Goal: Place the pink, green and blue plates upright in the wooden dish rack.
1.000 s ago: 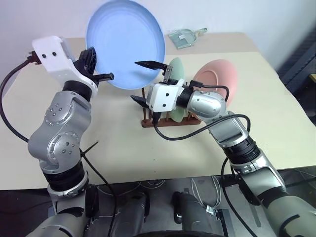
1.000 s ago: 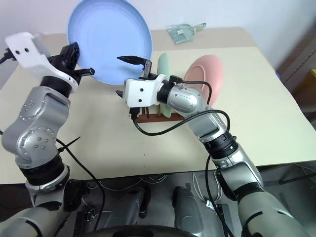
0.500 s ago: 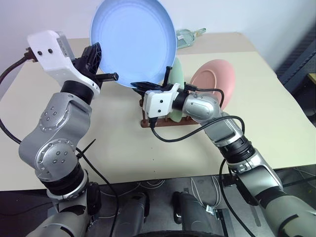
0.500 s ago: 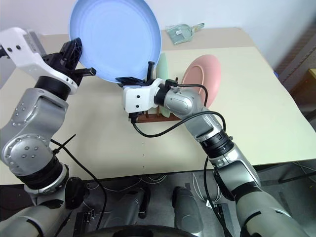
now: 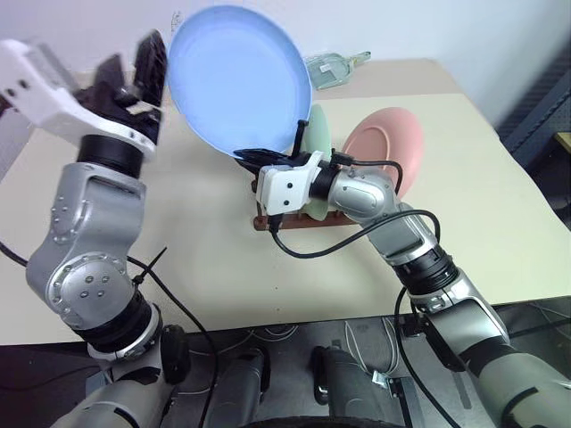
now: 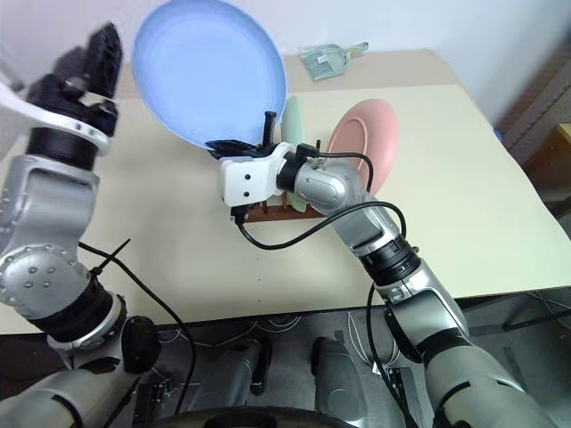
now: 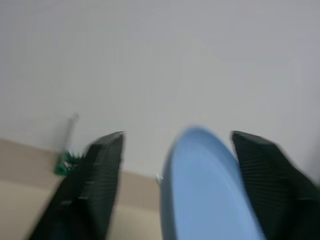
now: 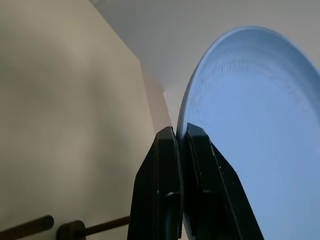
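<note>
Holding the blue plate (image 5: 239, 78) by its lower rim, the right gripper (image 5: 259, 159) has both black fingers pinched flat on the edge; the right wrist view shows rim squeezed between the pads (image 8: 200, 165). Left gripper (image 5: 134, 76) stands spread wide just beside the plate's far-left edge, fingers apart from it, gripping nothing.

Progress, judged: two of three done. Just behind the right gripper, the wooden dish rack (image 5: 290, 220), dark brown, thin pegs, carries the green plate (image 5: 318, 134) and, beyond it, the pink plate (image 5: 385, 147), both upright. Blue one is in the air above the rack's near end, tilted; slotting it is what remains.

Plates: matte, plain, round, shallow-rimmed, the blue one largest. Table (image 5: 214, 241) smooth, pale beige.
</note>
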Controlling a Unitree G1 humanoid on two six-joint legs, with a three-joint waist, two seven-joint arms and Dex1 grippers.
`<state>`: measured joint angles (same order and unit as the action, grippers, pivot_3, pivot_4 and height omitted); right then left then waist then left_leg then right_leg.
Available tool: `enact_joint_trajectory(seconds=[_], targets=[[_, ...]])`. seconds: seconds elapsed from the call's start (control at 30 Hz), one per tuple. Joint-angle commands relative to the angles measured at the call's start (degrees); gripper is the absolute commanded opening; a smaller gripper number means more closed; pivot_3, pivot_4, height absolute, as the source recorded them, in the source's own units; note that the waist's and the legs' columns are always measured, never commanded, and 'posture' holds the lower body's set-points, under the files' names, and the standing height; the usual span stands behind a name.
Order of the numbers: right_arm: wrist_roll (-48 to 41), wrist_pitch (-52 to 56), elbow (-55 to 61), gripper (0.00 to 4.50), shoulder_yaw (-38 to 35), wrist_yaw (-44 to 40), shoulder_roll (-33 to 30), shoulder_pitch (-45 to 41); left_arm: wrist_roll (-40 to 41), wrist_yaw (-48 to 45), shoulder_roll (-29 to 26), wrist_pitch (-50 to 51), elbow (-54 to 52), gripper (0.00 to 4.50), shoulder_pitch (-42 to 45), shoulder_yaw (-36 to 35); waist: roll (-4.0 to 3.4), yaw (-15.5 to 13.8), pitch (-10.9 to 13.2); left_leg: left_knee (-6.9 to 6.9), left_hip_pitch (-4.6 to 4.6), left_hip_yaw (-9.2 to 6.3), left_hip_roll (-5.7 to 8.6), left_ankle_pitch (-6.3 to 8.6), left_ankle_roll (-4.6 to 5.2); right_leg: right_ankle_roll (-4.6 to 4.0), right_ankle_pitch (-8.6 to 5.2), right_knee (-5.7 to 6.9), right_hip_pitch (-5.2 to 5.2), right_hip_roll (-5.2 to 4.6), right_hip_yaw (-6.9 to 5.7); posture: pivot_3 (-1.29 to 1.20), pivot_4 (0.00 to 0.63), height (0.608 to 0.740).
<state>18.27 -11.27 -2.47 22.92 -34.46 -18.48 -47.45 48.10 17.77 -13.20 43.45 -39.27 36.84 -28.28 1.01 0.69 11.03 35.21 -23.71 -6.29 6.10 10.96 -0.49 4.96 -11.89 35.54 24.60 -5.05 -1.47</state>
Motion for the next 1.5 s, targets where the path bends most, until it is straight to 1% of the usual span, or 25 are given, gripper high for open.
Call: enact_joint_trajectory(seconds=[0.03,0.13,0.23,0.3,0.4,0.47,0.57,0.77,0.87,1.03,1.13,1.5], targets=[[-3.43,-0.88,3.50,0.00,-2.22,0.18,1.90,-1.11,-1.63,0.83,-3.49,-5.98,2.30,4.49,0.36,-6.30,0.00,0.05,0.00,-0.01,0.03,0.00,-0.01,0.00,0.00,-0.01,0.01,0.00,0.00,0.01,0.01,0.00,0.150,0.740],[-9.35,1.76,5.03,0.00,-4.42,-0.29,4.72,-1.25,-5.66,-4.15,-10.66,-8.58,6.15,4.49,-5.65,-10.43,-0.01,0.23,0.01,-0.06,0.06,0.02,-0.04,0.00,0.00,-0.03,0.02,0.01,0.00,0.05,0.05,0.00,0.150,0.740],[-16.57,7.32,7.64,0.00,-7.05,-1.10,7.79,-1.27,-7.41,-9.56,-14.90,-10.52,9.04,4.49,-12.54,-12.10,0.01,0.09,-0.01,-0.10,0.12,0.04,-0.04,0.03,0.04,-0.04,0.01,0.01,-0.02,0.06,0.11,0.00,0.150,0.740],[-24.43,14.43,10.81,0.00,-9.69,-1.85,10.28,-1.26,-8.64,-15.29,-17.20,-10.94,10.31,4.49,-19.42,-11.43,0.00,0.11,-0.01,-0.10,0.14,0.02,-0.05,0.15,0.23,-0.05,0.01,0.01,-0.05,0.06,0.11,0.00,0.150,0.740],[-38.64,28.54,16.95,0.00,-14.08,-2.44,12.74,-0.69,-12.72,-24.07,-20.58,-12.21,10.45,4.49,-30.31,-6.44,-0.02,-0.08,0.01,-0.13,0.16,0.00,-0.06,0.20,0.22,-0.08,0.00,0.01,-0.05,0.06,0.17,0.00,0.150,0.740],[-47.92,37.68,20.59,0.00,-17.35,-0.46,13.67,-0.17,-11.80,-28.99,-20.28,-13.03,8.29,4.49,-35.29,-3.69,-0.02,-0.13,0.01,-0.14,0.16,-0.01,-0.05,0.24,0.17,-0.28,-0.11,-0.01,-0.03,0.04,0.17,0.00,0.150,0.740],[-56.62,46.37,24.22,0.00,-20.37,3.15,14.40,0.94,-11.46,-32.89,-18.65,-14.54,5.60,4.49,-39.29,0.14,-0.03,-0.06,0.01,-0.18,0.16,-0.03,-0.07,0.31,0.13,-0.34,-0.13,-0.06,-0.02,0.02,0.19,0.00,0.150,0.740],[-70.00,56.39,26.45,0.00,-26.05,14.43,17.44,2.36,-13.92,-39.03,-17.91,-16.73,3.82,4.49,-44.11,7.34,-0.16,0.31,0.03,-0.36,0.16,0.03,-0.21,0.31,0.13,-0.62,-0.17,-0.07,0.09,-0.01,0.24,0.00,0.150,0.740],[-76.46,60.69,27.03,0.00,-27.50,20.93,19.16,3.80,-14.70,-39.61,-17.33,-17.31,4.08,4.49,-44.27,8.84,-0.18,0.22,0.03,-0.42,0.16,0.03,-0.27,0.31,0.13,-0.67,-0.19,-0.07,0.13,0.02,0.24,0.00,0.150,0.740],[-82.68,64.31,27.64,0.00,-27.34,28.74,20.46,5.21,-15.29,-39.54,-16.70,-17.29,5.03,4.49,-42.83,9.32,-0.18,0.18,0.04,-0.42,0.15,0.05,-0.27,0.30,0.14,-0.67,-0.19,-0.12,0.12,0.03,0.24,0.00,0.150,0.740],[-84.62,64.96,26.58,0.00,-27.33,32.14,20.62,5.26,-15.58,-39.61,-16.56,-17.15,5.24,4.49,-42.32,9.50,-0.19,0.18,0.04,-0.42,0.15,0.05,-0.27,0.30,0.15,-0.67,-0.19,-0.16,0.11,0.03,0.23,0.00,0.150,0.740],[-87.72,63.58,23.31,0.00,-28.29,39.55,21.35,4.88,-15.26,-39.55,-16.01,-16.74,4.39,4.49,-42.14,10.00,-0.19,0.19,0.04,-0.43,0.15,0.05,-0.28,0.27,0.20,-0.66,-0.20,-0.23,0.08,0.03,0.22,0.00,0.150,0.740]])
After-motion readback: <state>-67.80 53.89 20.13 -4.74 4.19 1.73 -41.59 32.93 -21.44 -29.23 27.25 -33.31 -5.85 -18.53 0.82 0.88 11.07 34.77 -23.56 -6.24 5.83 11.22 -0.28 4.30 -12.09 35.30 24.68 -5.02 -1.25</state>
